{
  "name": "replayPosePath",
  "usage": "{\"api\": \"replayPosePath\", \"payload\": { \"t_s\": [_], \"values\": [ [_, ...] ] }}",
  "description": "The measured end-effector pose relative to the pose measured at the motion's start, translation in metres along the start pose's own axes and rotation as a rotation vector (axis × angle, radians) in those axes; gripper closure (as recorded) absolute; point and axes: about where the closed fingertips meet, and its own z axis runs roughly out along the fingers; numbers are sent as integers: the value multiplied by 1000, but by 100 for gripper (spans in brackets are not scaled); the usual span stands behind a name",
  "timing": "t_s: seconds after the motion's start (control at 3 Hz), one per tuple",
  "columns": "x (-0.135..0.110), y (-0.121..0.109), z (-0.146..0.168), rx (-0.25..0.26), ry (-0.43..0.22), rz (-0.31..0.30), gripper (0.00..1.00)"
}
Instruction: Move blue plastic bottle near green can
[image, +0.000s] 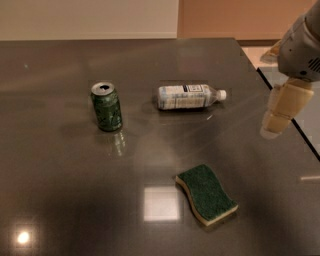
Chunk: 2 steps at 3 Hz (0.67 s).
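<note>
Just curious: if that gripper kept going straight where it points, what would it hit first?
Probably the bare table. The gripper, at the right edge, points down and slightly left, right of the bottle and beyond the sponge; neither seems in line, though depth is unclear.
</note>
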Motion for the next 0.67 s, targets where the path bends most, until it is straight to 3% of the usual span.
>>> {"api": "replayPosePath", "payload": {
  "t_s": [0.67],
  "values": [
    [-28, -44, 41, -43, -89, -84, 0]
  ]
}}
